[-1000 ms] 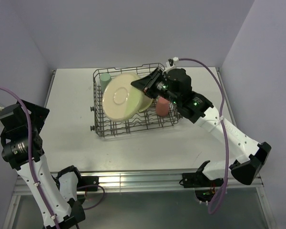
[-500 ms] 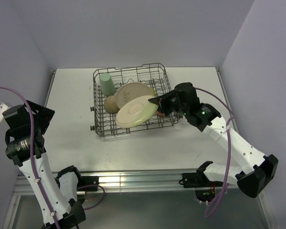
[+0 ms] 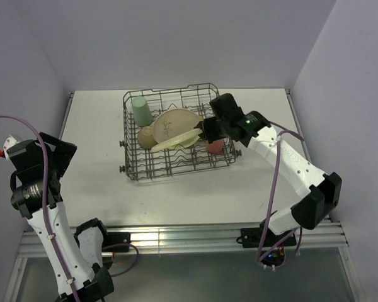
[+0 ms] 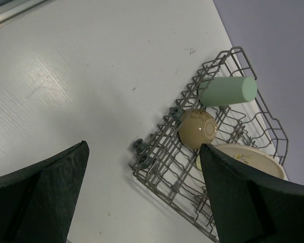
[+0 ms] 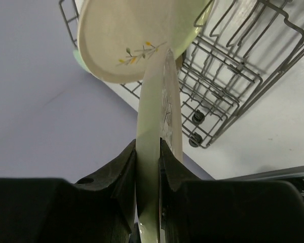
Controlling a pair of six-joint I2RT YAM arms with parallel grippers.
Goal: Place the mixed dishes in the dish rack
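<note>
The dish rack [image 3: 133,168] is a grey wire basket in the middle of the table. In it are a mint-green cup [image 3: 139,110], a tan bowl [image 3: 145,136], a cream plate with a leaf sprig [image 3: 174,121] and a coral-pink cup [image 3: 214,146]. My right gripper [image 3: 201,133] is shut on the rim of a second cream plate [image 3: 174,143], held edge-on low over the rack's tines in front of the sprig plate. In the right wrist view both fingers clamp that plate [image 5: 157,101]. My left gripper [image 4: 147,202] hangs open and empty, far left of the rack [image 4: 162,157].
White walls close in the table at the back and on both sides. Bare table surface [image 3: 94,145] lies left of the rack, and more lies in front and to the right. A metal rail [image 3: 176,236] runs along the near edge by the arm bases.
My right gripper has brought the held plate down into the rack and turned it from underside-up to edge-on. The left arm has shifted a little and stays open.
</note>
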